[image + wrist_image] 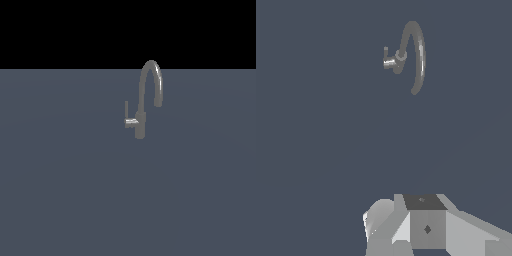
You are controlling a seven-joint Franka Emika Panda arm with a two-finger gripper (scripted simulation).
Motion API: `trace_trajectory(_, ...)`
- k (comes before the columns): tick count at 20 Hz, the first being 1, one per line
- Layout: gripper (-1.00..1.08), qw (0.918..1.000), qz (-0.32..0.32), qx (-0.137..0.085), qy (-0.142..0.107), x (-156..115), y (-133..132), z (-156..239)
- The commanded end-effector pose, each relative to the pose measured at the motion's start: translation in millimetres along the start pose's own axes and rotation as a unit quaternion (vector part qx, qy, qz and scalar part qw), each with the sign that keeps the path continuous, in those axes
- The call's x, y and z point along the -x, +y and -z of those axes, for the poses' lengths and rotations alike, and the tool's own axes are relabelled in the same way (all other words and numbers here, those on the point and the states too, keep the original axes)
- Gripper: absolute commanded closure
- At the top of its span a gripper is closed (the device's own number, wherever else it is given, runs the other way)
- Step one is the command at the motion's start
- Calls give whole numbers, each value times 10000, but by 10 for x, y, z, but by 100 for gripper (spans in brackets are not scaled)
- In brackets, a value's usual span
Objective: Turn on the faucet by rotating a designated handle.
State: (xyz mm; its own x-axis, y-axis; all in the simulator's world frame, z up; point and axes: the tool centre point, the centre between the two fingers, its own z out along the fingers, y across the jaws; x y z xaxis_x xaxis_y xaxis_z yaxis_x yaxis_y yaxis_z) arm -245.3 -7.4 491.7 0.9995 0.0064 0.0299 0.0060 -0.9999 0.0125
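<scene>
A flat slate-grey surface (70,200) is seen filling the lower part of the exterior view under a black backdrop. The faucet (145,100) is shown standing upright on it, slightly toward 2 o'clock of the frame's centre, its tall arched spout curving over toward 3 o'clock and ending in a downturned mouth. In the wrist view the same faucet (413,52) is seen from above, well apart from the arm. Part of the robot's grey and white wrist housing (426,225) is shown at the edge of the wrist view; the fingers are not seen in either picture, so how far the gripper is spread, and whether anything is held, cannot be told. The handle (129,118) is seen at 9 o'clock of the faucet's short base: a silver stub ending in a thin rod pointing up toward 12 o'clock. From above, the handle (388,60) appears untouched.
</scene>
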Motion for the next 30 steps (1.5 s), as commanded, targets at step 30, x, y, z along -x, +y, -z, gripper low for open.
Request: trace_trajectory(30,108,9934,-808,5,818,-76,-135,454)
